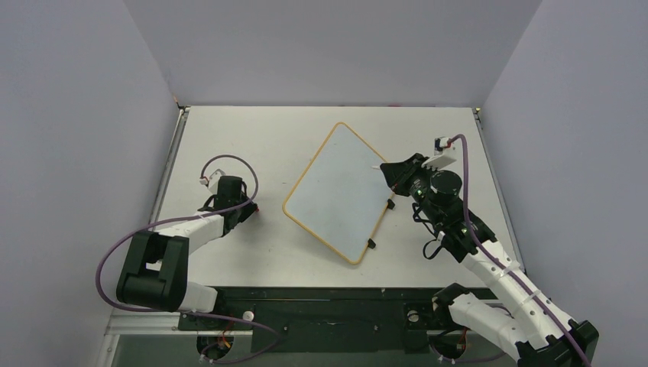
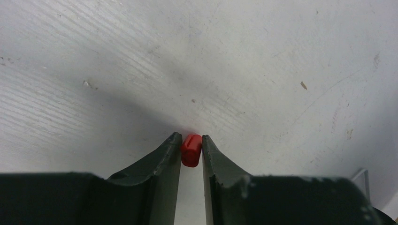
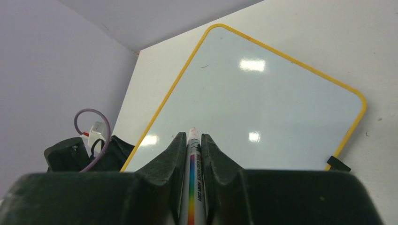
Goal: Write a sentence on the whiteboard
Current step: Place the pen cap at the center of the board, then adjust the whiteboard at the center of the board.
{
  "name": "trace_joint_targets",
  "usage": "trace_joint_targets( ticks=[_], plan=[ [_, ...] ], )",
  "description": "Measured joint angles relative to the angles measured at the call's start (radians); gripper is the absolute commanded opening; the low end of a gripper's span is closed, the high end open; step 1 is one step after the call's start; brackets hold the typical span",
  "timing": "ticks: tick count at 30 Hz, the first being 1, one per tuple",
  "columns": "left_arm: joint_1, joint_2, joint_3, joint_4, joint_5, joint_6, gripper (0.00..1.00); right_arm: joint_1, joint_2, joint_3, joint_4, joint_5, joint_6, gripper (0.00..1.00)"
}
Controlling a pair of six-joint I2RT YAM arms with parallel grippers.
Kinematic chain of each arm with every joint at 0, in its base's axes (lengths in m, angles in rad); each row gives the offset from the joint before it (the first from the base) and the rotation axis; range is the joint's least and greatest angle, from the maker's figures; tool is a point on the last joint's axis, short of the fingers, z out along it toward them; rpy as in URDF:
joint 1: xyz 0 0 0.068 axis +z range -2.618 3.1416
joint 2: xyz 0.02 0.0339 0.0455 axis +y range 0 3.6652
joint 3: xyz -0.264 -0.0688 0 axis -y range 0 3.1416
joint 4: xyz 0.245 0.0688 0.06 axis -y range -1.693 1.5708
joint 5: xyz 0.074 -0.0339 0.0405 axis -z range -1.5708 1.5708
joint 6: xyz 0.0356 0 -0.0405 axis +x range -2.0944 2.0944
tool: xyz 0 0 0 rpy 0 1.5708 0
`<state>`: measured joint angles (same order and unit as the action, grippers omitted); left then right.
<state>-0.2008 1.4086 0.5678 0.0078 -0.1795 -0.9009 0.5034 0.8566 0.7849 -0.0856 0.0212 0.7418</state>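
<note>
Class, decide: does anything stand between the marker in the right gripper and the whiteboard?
Nothing visible does. The right gripper holds the marker with its tip pointing at the bare whiteboard. The left gripper, around a red cap, sits apart.

The left arm (image 1: 200,226) and right arm (image 1: 500,269) pair white link shells with boxy black joint housings, and a purple cable (image 1: 231,157) loops along each to a small white connector. Tiny green lights (image 1: 464,229) dot the right arm's black joints. The left gripper (image 2: 191,140) and right gripper (image 3: 192,139) end in matte black, wedge-shaped fingers
</note>
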Motion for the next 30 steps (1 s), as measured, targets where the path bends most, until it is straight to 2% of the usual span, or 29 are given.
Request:
trace_joint_targets(
  ticks=[4,15,17,21,25,30],
  plan=[
    [0.0,0.0,0.0,0.0,-0.004,-0.002,0.4,0.0,0.001,0.0,-0.006,0.001,-0.01,0.0],
    [0.0,-0.04,-0.003,-0.006,-0.004,0.03,0.52,-0.001,0.002,-0.006,-0.008,0.002,-0.047,0.0],
    [0.0,-0.073,-0.001,-0.023,-0.007,0.047,0.5,-0.001,0.002,-0.006,-0.014,0.002,-0.052,0.0],
    [0.0,-0.152,0.024,-0.083,-0.011,0.098,0.5,-0.001,0.002,-0.006,-0.028,0.002,-0.066,0.0],
    [0.0,-0.213,0.087,-0.117,0.013,0.183,0.59,-0.001,0.002,-0.006,-0.036,0.002,-0.082,0.0],
    [-0.001,-0.242,0.159,-0.119,0.115,0.275,0.66,-0.001,0.001,-0.006,-0.047,0.001,-0.1,0.0]
  ],
)
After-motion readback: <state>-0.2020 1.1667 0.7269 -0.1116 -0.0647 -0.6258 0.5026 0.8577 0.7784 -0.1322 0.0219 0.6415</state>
